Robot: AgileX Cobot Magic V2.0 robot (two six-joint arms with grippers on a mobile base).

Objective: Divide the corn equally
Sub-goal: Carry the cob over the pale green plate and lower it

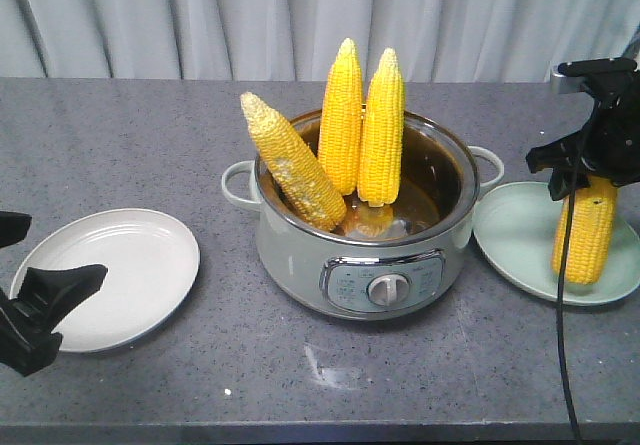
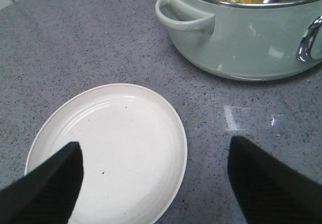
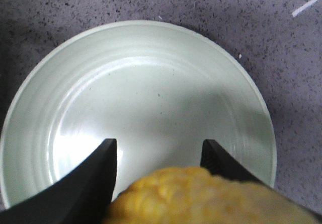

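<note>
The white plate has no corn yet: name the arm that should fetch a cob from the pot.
Left. The left gripper is open and empty beside the white plate; the right gripper is shut on a cob over the green plate.

surface: grey speckled countertop (image 1: 150, 365) | left: white plate (image 1: 110, 277) | centre: pale-green cooker pot (image 1: 300, 255) | right: green plate (image 1: 515, 235)

Left gripper (image 2: 156, 151) hangs low with jaws spread wide; right gripper (image 1: 595, 177) points down, jaws clamped on a corn cob (image 1: 585, 235).
</note>
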